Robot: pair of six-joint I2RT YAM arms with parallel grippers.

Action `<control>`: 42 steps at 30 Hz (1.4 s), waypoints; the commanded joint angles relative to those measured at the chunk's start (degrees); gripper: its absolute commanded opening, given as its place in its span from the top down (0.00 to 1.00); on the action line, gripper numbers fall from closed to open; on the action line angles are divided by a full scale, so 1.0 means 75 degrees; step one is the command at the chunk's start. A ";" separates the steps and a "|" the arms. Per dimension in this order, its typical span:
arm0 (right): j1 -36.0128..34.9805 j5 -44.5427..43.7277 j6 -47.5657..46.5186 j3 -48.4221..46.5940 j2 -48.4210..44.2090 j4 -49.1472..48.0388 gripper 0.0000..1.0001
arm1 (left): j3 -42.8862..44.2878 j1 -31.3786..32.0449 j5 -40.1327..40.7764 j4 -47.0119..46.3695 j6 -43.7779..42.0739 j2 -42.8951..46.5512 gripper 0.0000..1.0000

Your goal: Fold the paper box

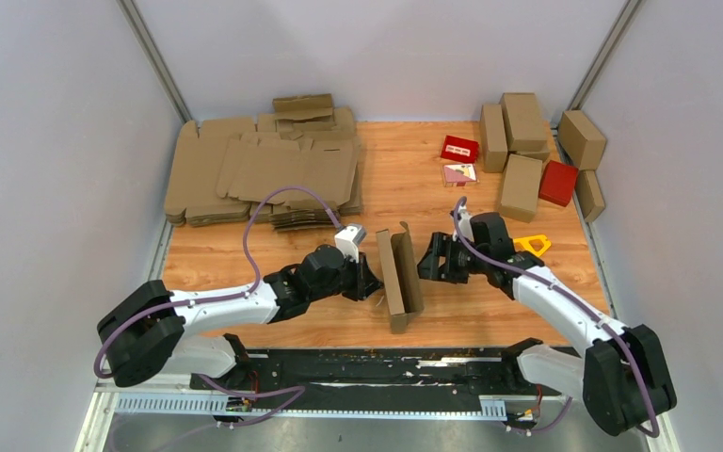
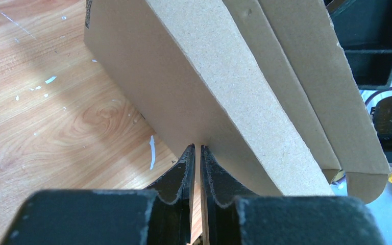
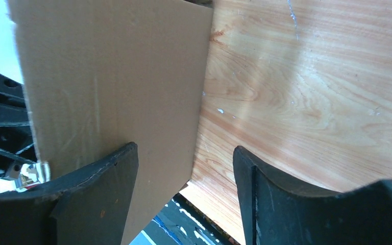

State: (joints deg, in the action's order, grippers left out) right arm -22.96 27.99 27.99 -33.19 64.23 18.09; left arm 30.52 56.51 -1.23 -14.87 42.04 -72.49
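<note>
the paper box (image 2: 245,76) is plain brown cardboard, matt and slightly fibrous, with rough cut edges. the table (image 2: 56,117) beside the left fingers (image 2: 184,173) is light wood, smooth, with clear grain, a soft sheen and small white flecks. the fingers are black matt plastic.

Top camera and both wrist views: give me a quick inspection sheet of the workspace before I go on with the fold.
Surface: wooden table, pale flecks and scratches in the wrist views.
Job's things: paper box partly formed, standing on edge between the two grippers.
Clutter: stack of flat blanks far left; finished brown boxes and red boxes far right; a yellow item near the right edge.
Grippers: left gripper has its jaws almost together, tips at the box's wall; right gripper is open, beside the box's outer wall.
Cables: purple cables, one per side, arch above the table; neither lies on the box.
Surroundings: grey walls; nothing seen intruding.
</note>
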 commanded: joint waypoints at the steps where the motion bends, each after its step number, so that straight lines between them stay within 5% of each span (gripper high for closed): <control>1: 0.0255 0.0650 -0.0015 -0.0249 -0.0305 -0.0216 0.32 | 0.0013 0.0024 -0.0034 -0.0337 -0.0004 0.0092 0.85; 23: 0.0764 0.2323 0.1364 0.0334 -0.0820 -0.1723 0.32 | 0.0202 0.0024 -0.0039 -0.0271 -0.0027 0.0153 0.85; 30: 0.0357 0.2386 0.1329 0.0259 -0.0730 -0.1755 0.17 | 0.0481 0.0024 -0.0230 -0.0410 0.0004 -0.0176 0.86; 42: -0.0197 0.1804 0.0706 -0.0141 -0.0567 -0.0904 0.10 | 0.0700 0.0210 -0.0234 -0.0558 0.0128 -0.0370 0.86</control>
State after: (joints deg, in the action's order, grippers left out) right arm -23.29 43.18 36.05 -31.33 59.59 9.67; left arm 32.51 56.93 -2.70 -16.14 42.30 -74.15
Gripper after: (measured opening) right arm 0.879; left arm 0.139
